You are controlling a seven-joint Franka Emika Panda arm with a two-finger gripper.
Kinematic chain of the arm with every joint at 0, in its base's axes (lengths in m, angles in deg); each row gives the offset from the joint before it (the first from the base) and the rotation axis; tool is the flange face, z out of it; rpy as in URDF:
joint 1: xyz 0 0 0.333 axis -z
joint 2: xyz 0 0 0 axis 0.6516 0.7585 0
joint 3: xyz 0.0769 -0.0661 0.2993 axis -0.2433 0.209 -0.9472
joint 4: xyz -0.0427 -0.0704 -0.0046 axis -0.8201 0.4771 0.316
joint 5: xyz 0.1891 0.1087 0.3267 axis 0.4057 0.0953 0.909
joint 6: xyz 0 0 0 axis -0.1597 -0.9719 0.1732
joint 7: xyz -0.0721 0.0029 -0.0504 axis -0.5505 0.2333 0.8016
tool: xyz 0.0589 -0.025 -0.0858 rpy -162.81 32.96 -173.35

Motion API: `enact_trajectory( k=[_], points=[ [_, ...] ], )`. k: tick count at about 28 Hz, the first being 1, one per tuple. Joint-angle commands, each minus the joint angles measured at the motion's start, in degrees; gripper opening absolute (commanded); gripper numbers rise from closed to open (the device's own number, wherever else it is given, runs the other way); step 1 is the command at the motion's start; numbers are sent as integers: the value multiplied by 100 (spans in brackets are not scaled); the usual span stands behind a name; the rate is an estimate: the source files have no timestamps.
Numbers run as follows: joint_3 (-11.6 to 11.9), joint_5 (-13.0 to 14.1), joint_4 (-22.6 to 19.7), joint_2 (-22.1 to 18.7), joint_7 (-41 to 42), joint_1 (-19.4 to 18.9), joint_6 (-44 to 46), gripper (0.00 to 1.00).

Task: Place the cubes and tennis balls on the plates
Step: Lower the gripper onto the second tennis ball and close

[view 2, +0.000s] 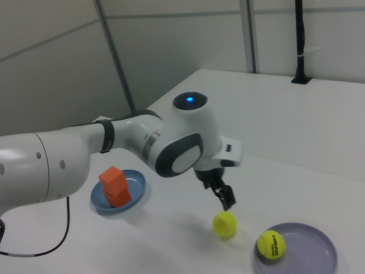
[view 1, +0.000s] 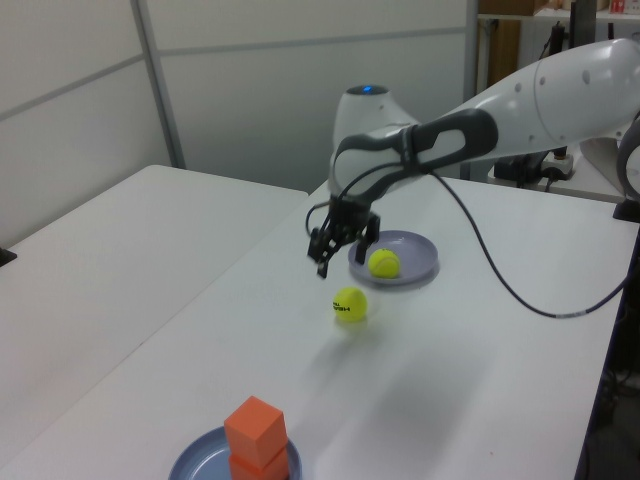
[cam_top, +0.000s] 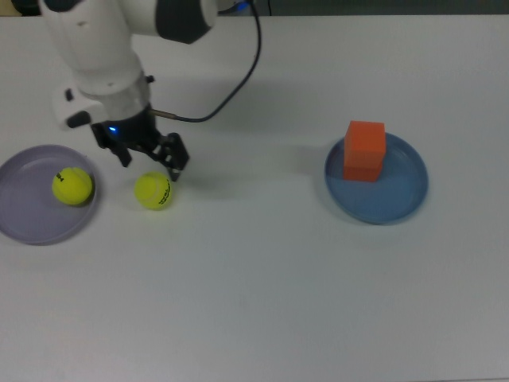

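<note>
Loose ball [cam_top: 153, 192] sits on the surface just beside the lavender plate [cam_top: 32, 227] that holds the other ball [cam_top: 72, 185]; gripper [cam_top: 149, 156] hovers over it, jaws spread, empty; cubes [cam_top: 364, 150] stacked on blue plate [cam_top: 406, 199]; next: descend, pinch ball.

The lower orange cube [cam_top: 363, 169] is mostly covered by the upper cube [cam_top: 366, 142] in the top view, and in the left view the picture's bottom edge cuts it off together with much of the blue plate [view 1: 195, 467]. The lavender plate [cam_top: 32, 223] loses its far left rim at the top view's left edge. In the right view the gripper [view 2: 223, 196] is seen edge-on, so only one dark finger [view 2: 228, 197] shows. The black lettering on both tennis balls [cam_top: 73, 185] [cam_top: 153, 192] reads HEAD.
</note>
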Motion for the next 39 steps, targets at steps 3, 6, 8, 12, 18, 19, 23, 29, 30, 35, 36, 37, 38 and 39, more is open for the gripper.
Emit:
enact_trajectory(
  k=[3, 6, 8, 12, 18, 19, 23, 29, 30, 35, 36, 37, 38, 39],
  points=[
    [-113, 34, -153, 218, 13, 25, -17, 100],
    [-113, 25, -153, 341, 13, 51, -43, 100],
    [-104, 17, -153, 342, 22, 51, -43, 100],
    [-60, -45, -144, 333, 5, 60, -52, 100],
    [-51, -150, -153, 333, 5, 130, -61, 100],
    [-51, -168, -162, 342, 5, 139, -61, 100],
    [-51, -291, -223, 385, 5, 227, -79, 100],
    [-51, -326, -241, 544, -4, 253, -298, 100],
    [-51, -326, -241, 553, -4, 253, -359, 100],
    [-51, -283, -276, 605, -22, 245, -597, 66],
    [-51, -265, -276, 605, -13, 245, -632, 56],
    [-60, -230, -276, 614, -22, 253, -711, 34],
    [-60, -221, -276, 623, -22, 253, -755, 25],
    [-60, -212, -285, 623, -22, 245, -790, 16]
  ],
)
